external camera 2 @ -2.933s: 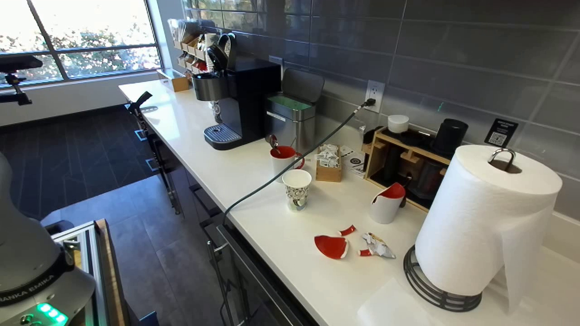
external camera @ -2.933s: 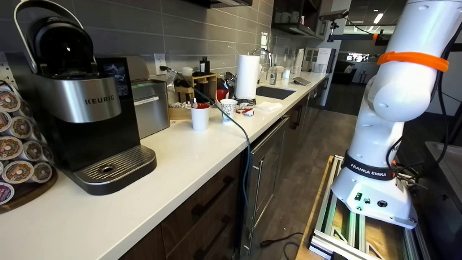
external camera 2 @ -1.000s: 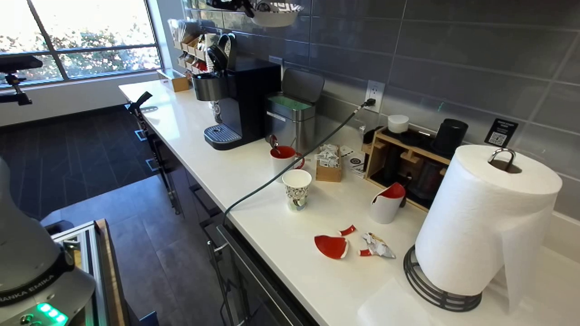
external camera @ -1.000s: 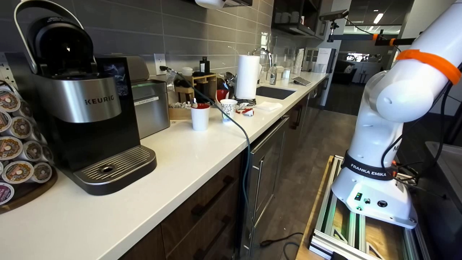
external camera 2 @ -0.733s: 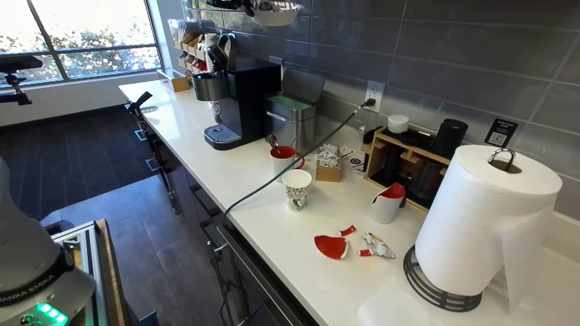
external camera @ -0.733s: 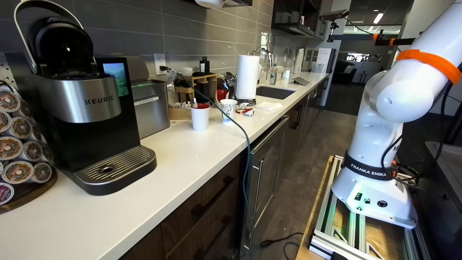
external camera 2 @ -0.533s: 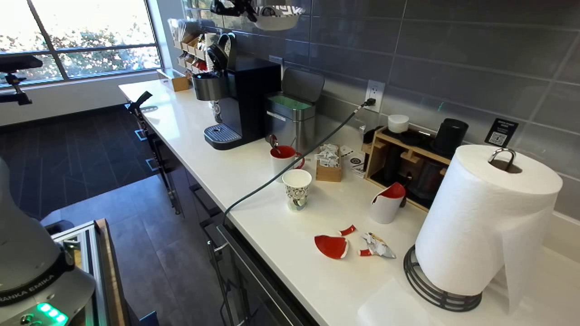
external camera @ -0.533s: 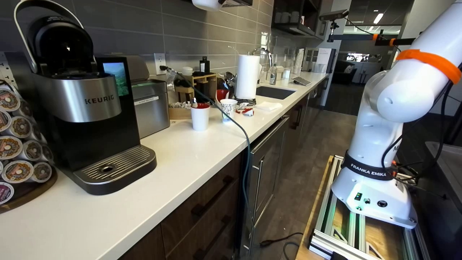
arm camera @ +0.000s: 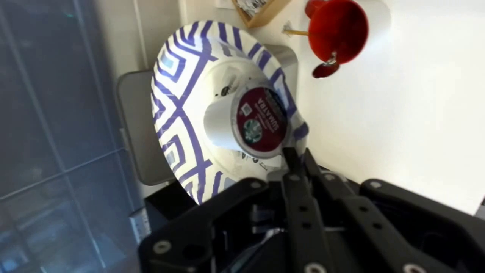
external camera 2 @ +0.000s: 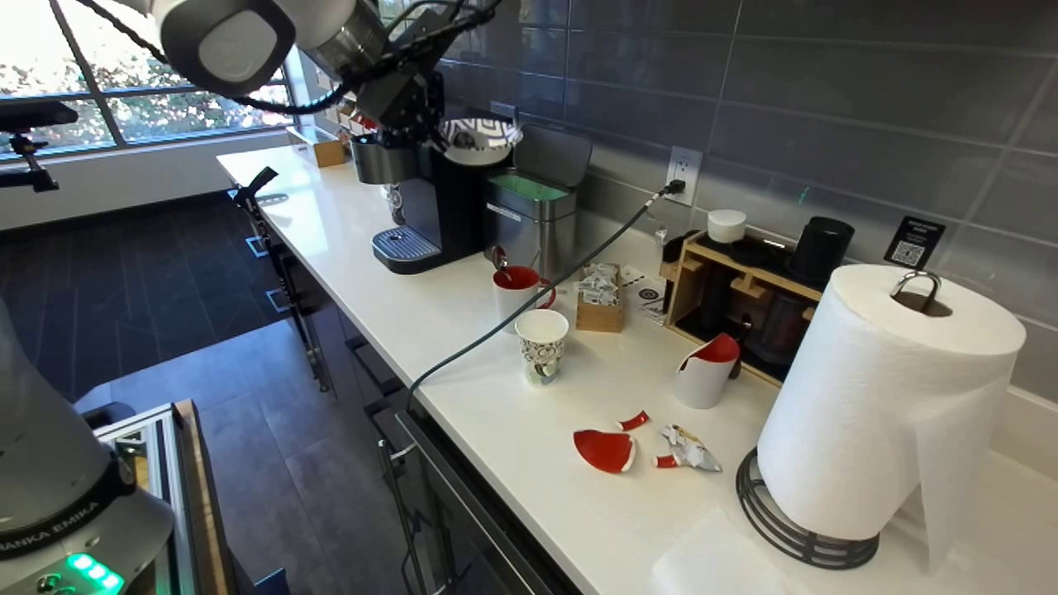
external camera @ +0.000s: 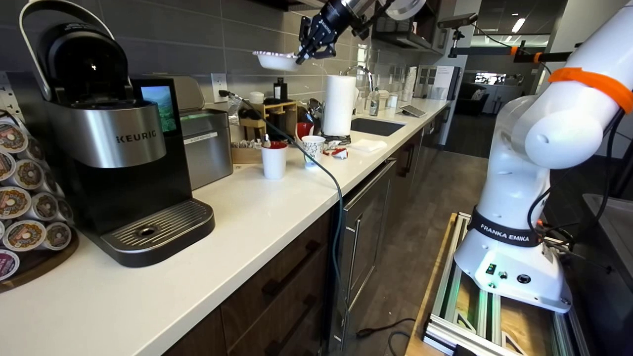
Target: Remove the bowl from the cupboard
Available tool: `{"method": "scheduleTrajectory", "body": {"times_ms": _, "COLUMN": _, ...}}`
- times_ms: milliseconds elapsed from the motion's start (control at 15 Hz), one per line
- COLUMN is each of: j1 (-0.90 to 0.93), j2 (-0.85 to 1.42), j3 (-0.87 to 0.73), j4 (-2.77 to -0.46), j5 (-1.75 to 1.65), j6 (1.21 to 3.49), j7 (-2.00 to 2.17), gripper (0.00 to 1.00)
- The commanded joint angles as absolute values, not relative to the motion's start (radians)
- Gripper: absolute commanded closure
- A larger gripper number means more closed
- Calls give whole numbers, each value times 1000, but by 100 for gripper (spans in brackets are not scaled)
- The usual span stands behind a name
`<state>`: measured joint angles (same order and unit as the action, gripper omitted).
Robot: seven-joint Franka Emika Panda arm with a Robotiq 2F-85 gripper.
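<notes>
The bowl (external camera: 278,61), white with blue-purple patterning, hangs in the air above the counter, also in an exterior view (external camera 2: 481,149) and the wrist view (arm camera: 181,110). My gripper (arm camera: 298,152) is shut on its rim, which bends near the fingertips. A coffee pod (arm camera: 261,119) with a dark red lid lies inside the bowl. In both exterior views the gripper (external camera: 299,55) holds the bowl from the side, roughly level. The lower edge of the cupboard (external camera: 295,5) shows at the top of an exterior view, above the bowl; its inside is out of view.
The coffee machine (external camera 2: 463,182) and metal bin (external camera 2: 545,235) stand near the bowl. A red-lined mug (external camera: 274,162), patterned paper cup (external camera 2: 542,343), slanting cable (external camera 2: 488,330), red shards (external camera 2: 605,451) and paper towel roll (external camera 2: 897,413) are on or over the white counter (external camera: 247,212).
The bowl has come down from the top edge of both exterior views, held by my gripper, which has come into full view with the wrist. The coffee machine's screen has lit up.
</notes>
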<state>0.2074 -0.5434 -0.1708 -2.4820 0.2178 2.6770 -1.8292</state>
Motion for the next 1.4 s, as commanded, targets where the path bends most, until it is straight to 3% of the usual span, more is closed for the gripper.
{"method": "scheduleTrajectory", "body": {"times_ms": 0, "j1": 252, "j2": -577, "j3": -181, "j4": -2626, "j5": 193, "j6": 2722, "j7": -1865, "gripper": 99}}
{"method": "scheduleTrajectory", "body": {"times_ms": 467, "j1": 342, "j2": -430, "j3": -193, "j4": -2742, "j5": 135, "j6": 3027, "j7": -1878, "gripper": 99}}
{"method": "scheduleTrajectory", "body": {"times_ms": 1000, "j1": 356, "j2": -384, "j3": -181, "j4": -2734, "j5": 138, "j6": 3062, "j7": -1860, "gripper": 99}}
{"method": "scheduleTrajectory", "body": {"times_ms": 1333, "j1": 500, "j2": -260, "j3": -228, "j4": -2725, "j5": 180, "j6": 3179, "j7": -1895, "gripper": 99}}
